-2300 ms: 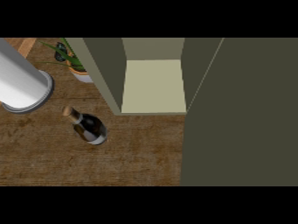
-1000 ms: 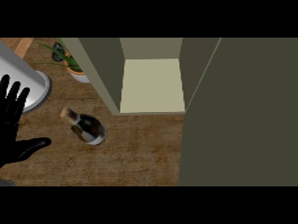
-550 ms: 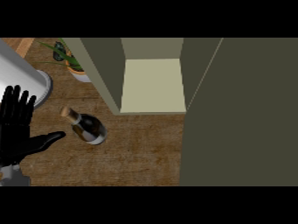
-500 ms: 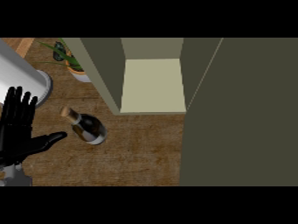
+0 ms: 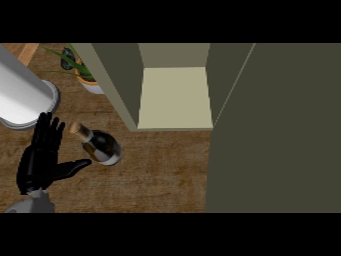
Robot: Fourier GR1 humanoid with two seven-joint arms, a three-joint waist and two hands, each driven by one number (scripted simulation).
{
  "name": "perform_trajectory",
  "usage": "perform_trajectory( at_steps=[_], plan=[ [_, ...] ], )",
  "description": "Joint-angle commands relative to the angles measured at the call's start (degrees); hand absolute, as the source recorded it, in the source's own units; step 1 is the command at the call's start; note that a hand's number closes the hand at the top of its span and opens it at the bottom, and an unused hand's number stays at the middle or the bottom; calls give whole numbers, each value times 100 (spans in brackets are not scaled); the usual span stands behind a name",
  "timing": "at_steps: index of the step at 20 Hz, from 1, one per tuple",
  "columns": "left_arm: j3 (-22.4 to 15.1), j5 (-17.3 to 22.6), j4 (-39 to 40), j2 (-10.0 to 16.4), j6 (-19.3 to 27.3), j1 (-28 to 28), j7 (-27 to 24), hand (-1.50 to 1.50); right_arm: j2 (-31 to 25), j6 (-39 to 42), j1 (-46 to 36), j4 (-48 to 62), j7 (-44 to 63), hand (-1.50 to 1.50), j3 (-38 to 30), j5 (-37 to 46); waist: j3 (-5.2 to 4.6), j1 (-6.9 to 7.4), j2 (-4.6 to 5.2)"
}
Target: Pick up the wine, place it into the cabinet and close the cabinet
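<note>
A dark wine bottle (image 5: 100, 147) with a tan cork top stands on the wooden counter (image 5: 158, 175), just in front of the cabinet's left wall. My left hand (image 5: 44, 161) is open just left of the bottle, fingers straight and pointing away from me. Its thumb reaches toward the bottle's base, with a small gap between them. The olive cabinet (image 5: 116, 75) is open, showing a pale bare shelf (image 5: 176, 97). Its door (image 5: 287, 130) is swung out and fills the right side of the view. My right hand does not show.
A large white cylinder (image 5: 14, 92) stands at the left, close behind my left hand's fingertips. A potted green plant (image 5: 81, 70) sits at the back, beside the cabinet's left wall. The counter's edge runs along the far left.
My left hand came into view from the lower left and has moved right, closing in on the bottle. The bottle and the cabinet door have not moved.
</note>
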Motion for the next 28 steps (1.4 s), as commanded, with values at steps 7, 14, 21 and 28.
perform_trajectory(
  at_steps=[7,14,21,28],
  plan=[
    [72,289,1801,101,-1093,-490,-934,-150,62,19,100,-743,424,-150,-57,-603,-2,19,2],
    [177,167,3414,245,-1570,-977,-1743,-150,-116,206,206,-803,405,-150,-421,-902,-2,-15,9],
    [361,179,4632,255,-1842,-1471,-2493,-150,274,-96,-71,-618,409,-150,119,-250,-6,-24,15],
    [529,188,5509,288,-1866,-2069,-2999,-150,149,243,329,-687,171,-150,-147,-510,-9,-105,27]
  ],
)
